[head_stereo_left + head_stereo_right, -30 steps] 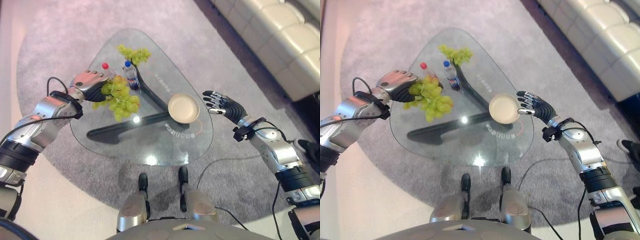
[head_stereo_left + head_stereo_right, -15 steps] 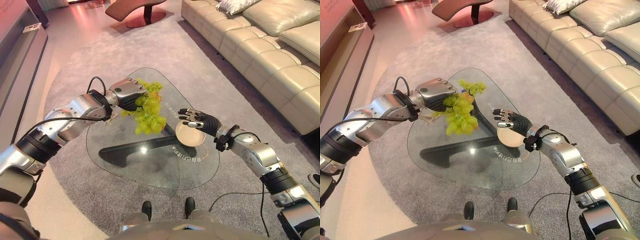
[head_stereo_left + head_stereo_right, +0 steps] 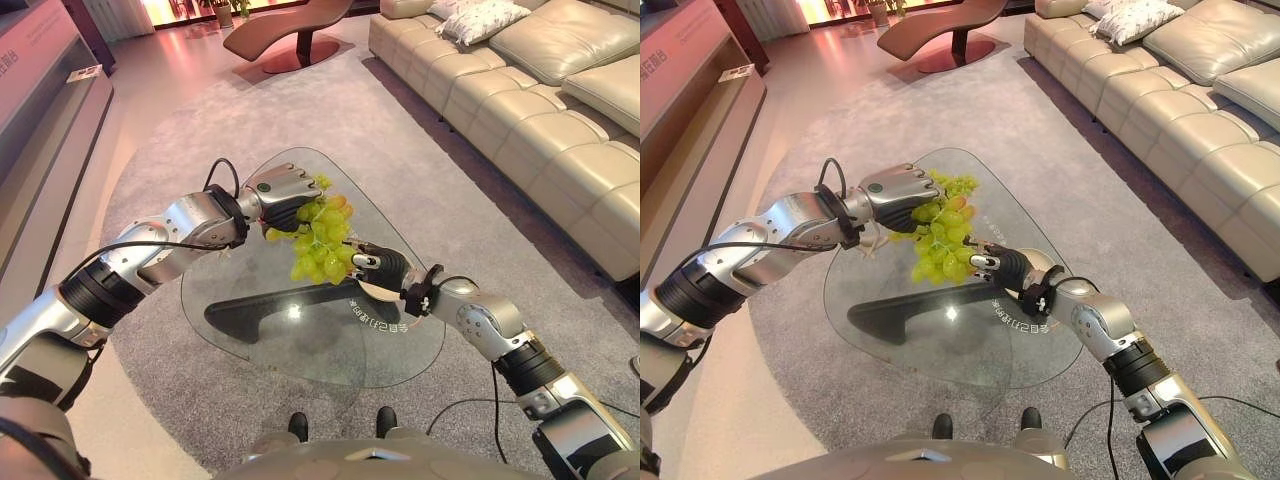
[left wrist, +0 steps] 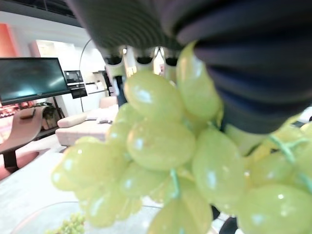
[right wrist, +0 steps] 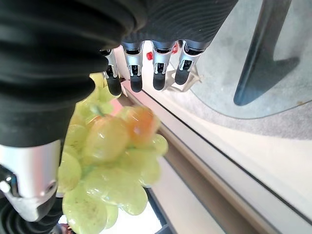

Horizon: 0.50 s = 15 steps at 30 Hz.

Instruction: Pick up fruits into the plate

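left hand [image 3: 282,190] gripping grapes [image 3: 320,240], above glass table [image 3: 250,335]

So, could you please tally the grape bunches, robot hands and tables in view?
Grape bunches: 2 (held bunch, resting bunch)
Robot hands: 2 (left hand, right hand)
Glass table: 1
Total: 5

Glass table [image 3: 300,340] on grey rug [image 3: 150,150] — cream sofa [image 3: 520,80] beside.
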### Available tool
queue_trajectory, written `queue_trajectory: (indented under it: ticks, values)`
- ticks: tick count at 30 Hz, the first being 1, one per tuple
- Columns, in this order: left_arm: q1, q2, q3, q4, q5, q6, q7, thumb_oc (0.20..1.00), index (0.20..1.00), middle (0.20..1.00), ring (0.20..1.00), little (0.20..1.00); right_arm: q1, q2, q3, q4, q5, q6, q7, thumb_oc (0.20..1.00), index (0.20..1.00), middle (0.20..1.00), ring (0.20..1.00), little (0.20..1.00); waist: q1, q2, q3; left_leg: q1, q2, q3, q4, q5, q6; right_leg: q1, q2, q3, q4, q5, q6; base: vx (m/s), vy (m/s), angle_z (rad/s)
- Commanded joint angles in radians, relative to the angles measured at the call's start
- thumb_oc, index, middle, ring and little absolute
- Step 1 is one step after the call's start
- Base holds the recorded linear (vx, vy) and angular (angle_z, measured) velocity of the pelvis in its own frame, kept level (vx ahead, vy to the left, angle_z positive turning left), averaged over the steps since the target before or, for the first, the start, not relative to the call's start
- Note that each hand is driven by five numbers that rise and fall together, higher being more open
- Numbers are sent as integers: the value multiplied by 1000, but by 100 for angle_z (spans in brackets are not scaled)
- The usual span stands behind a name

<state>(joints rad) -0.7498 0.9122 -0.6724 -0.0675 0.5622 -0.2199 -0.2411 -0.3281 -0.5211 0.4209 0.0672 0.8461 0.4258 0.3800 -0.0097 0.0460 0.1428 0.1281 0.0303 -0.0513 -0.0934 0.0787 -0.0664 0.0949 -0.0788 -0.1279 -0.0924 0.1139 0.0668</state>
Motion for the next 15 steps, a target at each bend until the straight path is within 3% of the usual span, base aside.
queue_trajectory:
  ticks: [1, 15]
  values:
    - [-134, -16, -20, 14, -7, 7, 14, 200, 200, 200, 200, 200, -25, 34, 25, -73, 79, -22, 0, 1000, 1000, 1000, 1000, 1000, 14, -33, -44, 45, -73, 63, 22, -149, 40, 70, -6, -45, 19, -124, 37, 0, 0, 0]
    - [-108, -50, -41, -16, -6, -21, -58, 200, 200, 200, 200, 200, -38, 47, 54, -72, 106, -20, -20, 1000, 1000, 1000, 1000, 1000, 20, -36, -44, 43, -71, 68, 18, -148, 41, 68, -5, -48, 13, -123, 38, 0, 0, 0]
